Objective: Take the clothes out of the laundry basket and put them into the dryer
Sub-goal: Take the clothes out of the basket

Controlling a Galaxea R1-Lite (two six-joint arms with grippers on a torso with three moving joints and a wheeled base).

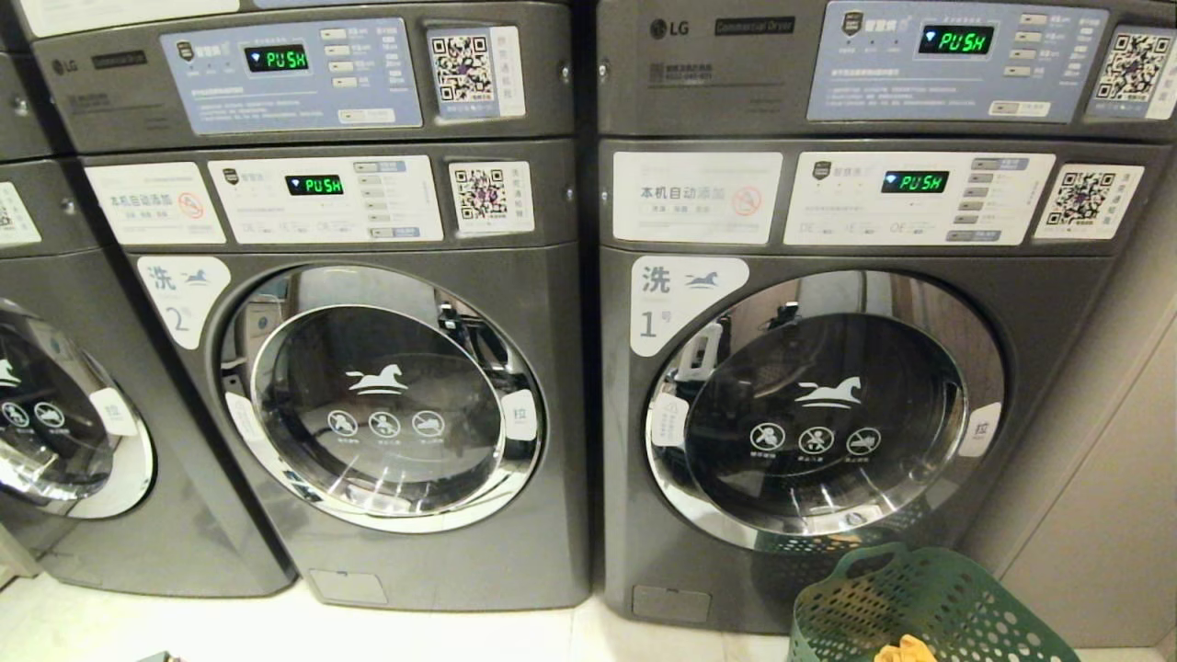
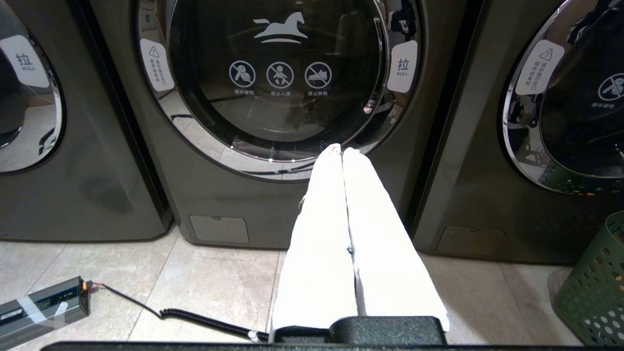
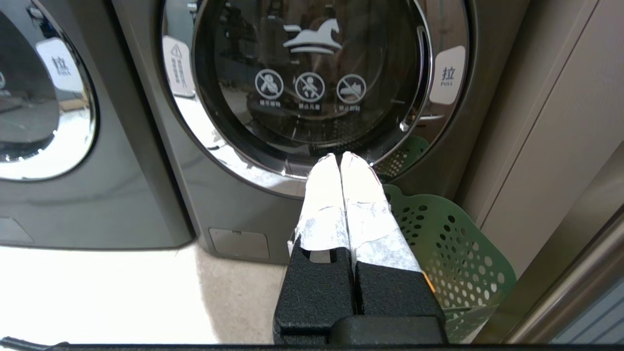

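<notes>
The dark green laundry basket (image 1: 929,602) stands on the floor at the lower right, in front of the washer marked 1. A scrap of yellow-orange clothes (image 1: 906,650) shows inside it at the bottom edge. Of the dryer (image 1: 294,78) in the tower marked 2, only the control panel shows at the upper left; its door is out of view. My left gripper (image 2: 341,150) is shut and empty, pointing at the washer marked 2. My right gripper (image 3: 340,157) is shut and empty, just left of the basket (image 3: 453,253). Neither arm appears in the head view.
Two horse-logo washers, marked 2 (image 1: 386,405) and 1 (image 1: 823,414), stand side by side with doors closed, and a third (image 1: 55,414) is at far left. A beige wall panel (image 1: 1103,460) closes the right. A grey box (image 2: 44,304) with a coiled cable lies on the tiles.
</notes>
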